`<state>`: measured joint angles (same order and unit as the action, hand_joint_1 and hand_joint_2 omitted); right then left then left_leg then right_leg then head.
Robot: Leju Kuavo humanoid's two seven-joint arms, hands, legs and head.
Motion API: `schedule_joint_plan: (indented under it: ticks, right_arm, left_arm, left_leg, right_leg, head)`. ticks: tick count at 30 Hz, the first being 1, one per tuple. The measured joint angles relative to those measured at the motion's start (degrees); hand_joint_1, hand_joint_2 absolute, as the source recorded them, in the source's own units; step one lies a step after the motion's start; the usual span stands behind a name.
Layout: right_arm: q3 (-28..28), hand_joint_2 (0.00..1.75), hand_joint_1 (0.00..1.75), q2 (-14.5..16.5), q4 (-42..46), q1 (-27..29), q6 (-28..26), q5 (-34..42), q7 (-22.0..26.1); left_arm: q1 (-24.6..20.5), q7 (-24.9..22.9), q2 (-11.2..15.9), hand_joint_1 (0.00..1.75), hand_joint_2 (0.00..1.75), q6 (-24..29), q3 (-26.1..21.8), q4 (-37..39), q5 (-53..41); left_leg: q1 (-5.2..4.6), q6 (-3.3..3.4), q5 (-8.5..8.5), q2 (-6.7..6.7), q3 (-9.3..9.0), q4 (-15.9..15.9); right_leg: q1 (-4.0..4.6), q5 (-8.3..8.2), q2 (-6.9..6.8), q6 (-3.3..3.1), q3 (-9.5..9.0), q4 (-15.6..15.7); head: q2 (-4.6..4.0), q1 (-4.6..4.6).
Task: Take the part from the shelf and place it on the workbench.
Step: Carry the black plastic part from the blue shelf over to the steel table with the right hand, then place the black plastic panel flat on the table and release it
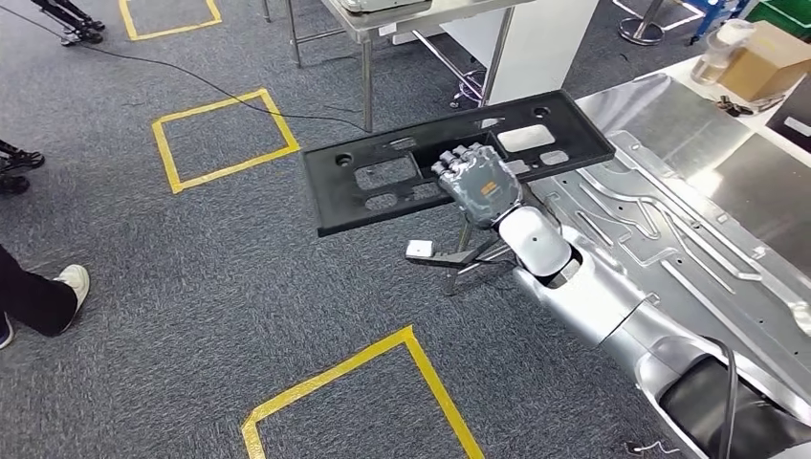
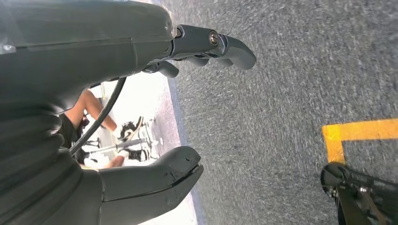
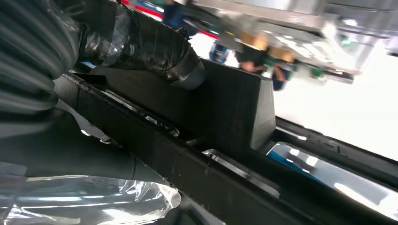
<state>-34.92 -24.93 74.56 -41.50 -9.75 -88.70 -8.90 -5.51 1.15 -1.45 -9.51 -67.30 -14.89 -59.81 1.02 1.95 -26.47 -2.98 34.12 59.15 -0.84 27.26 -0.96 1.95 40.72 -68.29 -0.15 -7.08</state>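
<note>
Fingers (image 1: 466, 153) of the right hand (image 1: 478, 184) curl over the near long edge of the black panel (image 1: 383, 182), and you can see from the right wrist view that the thumb (image 3: 155, 49) presses on the panel's other face, so this hand is clamped on the part. The panel (image 3: 225, 117) hangs mostly over the carpet (image 1: 191, 316), with only its far right end reaching above the left edge of the workbench (image 1: 708, 163), which already carries a large stamped metal sheet (image 1: 660, 239). Your left hand (image 2: 141, 112) hangs spread with nothing in it, pointing at the floor.

Watch the lever effect: the hand grips one long edge near the middle, so the long free end could sag or twist in the grip as you swing it across, I'd judge. If the panel comes in low, its leading corner may strike the workbench's edge or scrape the metal sheet. A small camera sits on a bracket fixed to the wrist; a dropped panel would likely hit it.
</note>
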Motion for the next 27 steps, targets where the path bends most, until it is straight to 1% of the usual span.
schedule_joint_plan:
  ticks: [1, 2, 3, 4, 5, 6, 7, 8, 9, 10, 11, 12, 13, 14, 15, 16, 17, 18, 19, 20, 21, 22, 23, 24, 25, 26, 27]
  right_arm:
    - [0.92, 1.75, 1.75, -0.43, 0.21, 0.01, 0.03, 0.16, 0.14]
    - [1.72, 1.75, 1.75, -0.75, 0.37, 0.01, 0.04, 0.23, 0.19]
    - [2.35, 1.75, 1.75, -1.02, 0.47, 0.03, 0.04, 0.26, 0.23]
    - [2.83, 1.75, 1.75, -1.25, 0.51, 0.09, 0.05, 0.26, 0.33]
    - [3.17, 1.75, 1.75, -1.50, 0.51, 0.17, 0.07, 0.27, 0.48]
    - [3.48, 1.75, 1.75, -1.71, 0.50, 0.28, 0.07, 0.30, 0.61]
    - [3.83, 1.75, 1.75, -1.86, 0.48, 0.33, 0.05, 0.34, 0.72]
    - [4.18, 1.75, 1.75, -1.97, 0.46, 0.33, 0.03, 0.41, 0.77]
    - [4.45, 1.75, 1.75, -1.99, 0.44, 0.37, 0.00, 0.47, 0.78]
    - [4.63, 1.75, 1.75, -2.00, 0.40, 0.41, -0.02, 0.54, 0.82]
    - [4.68, 1.75, 1.75, -1.99, 0.37, 0.56, -0.02, 0.60, 0.86]
    - [4.70, 1.75, 1.75, -1.99, 0.32, 0.77, -0.02, 0.67, 0.90]
    - [4.71, 1.75, 1.75, -1.99, 0.26, 0.95, -0.02, 0.73, 0.93]
    - [4.74, 1.75, 1.75, -2.00, 0.22, 1.08, -0.02, 0.77, 0.92]
    - [4.82, 1.75, 1.75, -2.00, 0.18, 1.12, -0.02, 0.80, 0.91]
    - [4.94, 1.75, 1.75, -2.00, 0.16, 1.12, -0.02, 0.83, 0.91]
    - [5.09, 1.75, 1.75, -2.01, 0.12, 1.13, -0.02, 0.87, 0.90]
    - [5.26, 1.75, 1.75, -2.04, 0.07, 1.16, -0.02, 0.96, 0.89]
    - [5.47, 1.75, 1.75, -2.11, 0.02, 1.27, -0.02, 1.07, 0.88]
    - [5.69, 1.75, 1.75, -2.25, -0.03, 1.42, -0.03, 1.17, 0.85]
    - [6.00, 1.75, 1.75, -2.50, -0.05, 1.63, -0.03, 1.30, 0.83]
    - [6.42, 1.75, 1.75, -2.82, -0.08, 1.83, -0.05, 1.43, 0.80]
    - [6.93, 1.75, 1.75, -3.12, -0.15, 1.95, -0.08, 1.64, 0.78]
    - [7.48, 1.75, 1.75, -3.36, -0.26, 2.08, -0.11, 1.87, 0.76]
    - [8.00, 1.75, 1.75, -3.48, -0.41, 2.23, -0.17, 2.09, 0.73]
    - [8.40, 1.75, 1.75, -3.54, -0.58, 2.47, -0.22, 2.27, 0.69]
    - [8.67, 1.75, 1.75, -3.59, -0.75, 2.80, -0.25, 2.37, 0.65]
  left_arm:
    - [0.04, 0.01, -0.05, 0.00, 1.75, -0.03, 0.05, -0.01, 0.04]
    - [0.08, 0.01, -0.12, 0.00, 1.75, -0.07, 0.10, -0.03, 0.11]
    - [0.10, 0.02, -0.16, 0.00, 1.75, -0.13, 0.14, -0.04, 0.25]
    - [0.10, 0.02, -0.20, 0.00, 1.75, -0.19, 0.15, -0.06, 0.38]
    - [0.05, 0.03, -0.24, 0.00, 1.75, -0.25, 0.15, -0.09, 0.50]
    - [-0.04, 0.02, -0.24, 0.00, 1.75, -0.27, 0.15, -0.15, 0.58]
    - [-0.10, 0.02, -0.24, 0.00, 1.75, -0.27, 0.15, -0.21, 0.61]
    - [-0.13, 0.02, -0.23, 0.00, 1.75, -0.28, 0.15, -0.27, 0.64]
    - [-0.11, 0.01, -0.21, 0.00, 1.75, -0.27, 0.15, -0.31, 0.66]
    - [-0.04, 0.01, -0.20, 0.00, 1.75, -0.27, 0.15, -0.33, 0.66]
    - [0.02, 0.00, -0.20, 0.00, 1.75, -0.27, 0.15, -0.33, 0.67]
    - [0.06, -0.01, -0.19, 0.00, 1.75, -0.26, 0.15, -0.34, 0.67]
    - [0.08, -0.02, -0.19, 0.00, 1.75, -0.26, 0.15, -0.34, 0.67]
    - [0.08, -0.02, -0.19, 0.00, 1.75, -0.26, 0.15, -0.34, 0.67]
    - [0.07, -0.02, -0.15, 0.00, 1.75, -0.26, 0.15, -0.36, 0.70]
    - [0.07, -0.03, -0.07, 0.00, 1.75, -0.25, 0.15, -0.37, 0.79]
    - [0.05, -0.04, 0.01, 0.00, 1.75, -0.25, 0.15, -0.39, 0.91]
    - [0.02, -0.08, 0.10, 0.00, 1.75, -0.25, 0.15, -0.41, 1.03]
    - [-0.05, -0.12, 0.16, 0.00, 1.75, -0.25, 0.15, -0.43, 1.13]
    - [-0.15, -0.15, 0.20, 0.00, 1.75, -0.25, 0.15, -0.44, 1.19]
    - [-0.26, -0.18, 0.21, 0.00, 1.75, -0.25, 0.15, -0.45, 1.21]
    - [-0.37, -0.18, 0.24, 0.00, 1.75, -0.24, 0.15, -0.46, 1.23]
    - [-0.40, -0.19, 0.26, 0.00, 1.75, -0.20, 0.15, -0.47, 1.26]
    - [-0.36, -0.19, 0.26, 0.00, 1.75, -0.14, 0.15, -0.48, 1.28]
    - [-0.24, -0.21, 0.27, 0.00, 1.75, -0.04, 0.15, -0.48, 1.29]
    - [-0.09, -0.22, 0.24, 0.00, 1.75, 0.07, 0.15, -0.48, 1.31]
    - [0.04, -0.25, 0.19, 0.00, 1.75, 0.14, 0.15, -0.48, 1.32]
  left_leg:
    - [-0.15, -0.20, -0.17, -0.55, -0.14, 0.02]
    - [-0.29, -0.46, -0.33, -1.09, -0.29, 0.02]
    - [-0.44, -0.74, -0.51, -1.65, -0.48, 0.01]
    - [-0.55, -1.04, -0.66, -2.27, -0.67, -0.04]
    - [-0.56, -1.36, -0.82, -2.92, -0.94, -0.13]
    - [-0.49, -1.70, -1.13, -2.98, -1.11, 0.01]
    - [-0.41, -1.99, -1.79, -2.19, -0.97, 0.74]
    - [-0.33, -2.21, -2.97, -0.94, -0.29, 2.50]
    - [-0.24, -2.35, -4.62, 0.63, 1.09, 5.49]
    - [-0.25, -2.41, -6.41, 1.80, 2.96, 9.30]
    - [-0.27, -2.45, -7.80, 2.31, 4.93, 13.07]
    - [-0.30, -2.45, -8.26, 2.54, 6.43, 15.64]
    - [-0.32, -2.37, -7.54, 2.67, 6.99, 16.09]
    - [-0.32, -2.21, -5.74, 2.87, 6.45, 14.21]
    - [-0.32, -1.99, -3.31, 3.56, 4.98, 10.47]
    - [-0.29, -1.71, -1.45, 4.87, 3.28, 6.50]
    - [-0.26, -1.51, -0.21, 5.92, 1.85, 3.28]
    - [-0.30, -1.35, 0.28, 6.74, 0.96, 1.36]
    - [-0.35, -1.18, 0.13, 6.90, 0.61, 0.75]
    - [-0.43, -1.03, 0.22, 6.29, 0.44, 0.49]
    - [-0.39, -0.70, 0.40, 5.73, 0.30, 0.16]
    - [-0.31, -0.32, 0.60, 5.11, 0.12, -0.26]
    - [-0.22, 0.02, 0.81, 4.49, -0.04, -0.69]
    - [-0.15, 0.31, 0.93, 3.84, -0.15, -1.00]
    - [-0.19, 0.46, 0.90, 3.18, -0.21, -1.10]
    - [-0.20, 0.53, 0.83, 2.51, -0.22, -1.10]
    - [-0.19, 0.54, 0.71, 1.81, -0.24, -1.07]
  right_leg:
    - [0.35, -1.40, -1.46, -0.21, -1.96, 3.87]
    - [0.66, -2.32, -2.48, -0.51, -3.42, 6.83]
    - [0.98, -2.60, -3.14, -0.82, -4.13, 8.42]
    - [1.26, -2.43, -3.04, -1.12, -4.18, 8.79]
    - [1.22, -2.52, -2.18, -1.43, -4.19, 8.90]
    - [1.09, -2.59, -1.52, -1.72, -4.33, 9.09]
    - [0.91, -2.68, -0.87, -2.11, -4.52, 9.29]
    - [0.72, -2.81, -0.24, -2.50, -4.71, 9.51]
    - [0.59, -2.87, 0.40, -2.81, -4.82, 9.63]
    - [0.60, -2.89, 1.10, -3.03, -4.83, 9.64]
    - [0.67, -2.88, 1.86, -3.13, -4.82, 9.60]
    - [0.74, -2.86, 2.67, -3.17, -4.83, 9.54]
    - [0.79, -2.84, 3.49, -3.19, -4.84, 9.45]
    - [0.82, -2.78, 4.32, -3.19, -4.86, 9.32]
    - [0.80, -2.70, 5.12, -3.15, -4.86, 9.16]
    - [0.81, -2.60, 5.87, -3.03, -4.78, 8.96]
    - [0.75, -2.52, 6.62, -2.82, -4.63, 8.75]
    - [0.64, -2.49, 7.26, -2.53, -4.45, 8.61]
    - [0.49, -2.54, 7.89, -2.18, -4.27, 8.59]
    - [0.35, -2.65, 8.53, -1.77, -4.14, 8.67]
    - [0.25, -2.66, 8.62, -1.43, -4.07, 8.70]
    - [0.32, -2.38, 7.71, -1.12, -3.87, 8.39]
    - [0.43, -1.49, 6.11, -0.85, -3.24, 7.13]
    - [0.44, -0.01, 4.18, -0.62, -2.06, 4.68]
    - [0.40, 1.80, 2.54, -0.35, -0.38, 1.22]
    - [0.21, 3.44, 1.77, -0.08, 1.51, -2.54]
    - [-0.04, 4.28, 1.49, 0.20, 2.95, -5.37]
  head:
    - [0.00, 0.01]
    - [0.00, 0.02]
    - [0.00, 0.03]
    - [0.00, 0.03]
    - [0.00, 0.04]
    - [0.00, 0.04]
    - [0.00, 0.05]
    - [0.00, 0.06]
    - [0.00, 0.06]
    - [0.00, 0.07]
    - [0.00, 0.07]
    - [0.00, 0.07]
    - [0.00, 0.07]
    - [0.00, 0.07]
    - [0.00, 0.07]
    - [0.00, 0.05]
    - [0.00, 0.05]
    - [0.00, 0.04]
    - [0.00, 0.05]
    - [0.00, 0.06]
    - [0.00, 0.07]
    - [0.00, 0.03]
    - [0.00, 0.00]
    - [0.00, -0.02]
    - [0.00, -0.06]
    - [0.00, -0.03]
    - [0.00, -0.05]
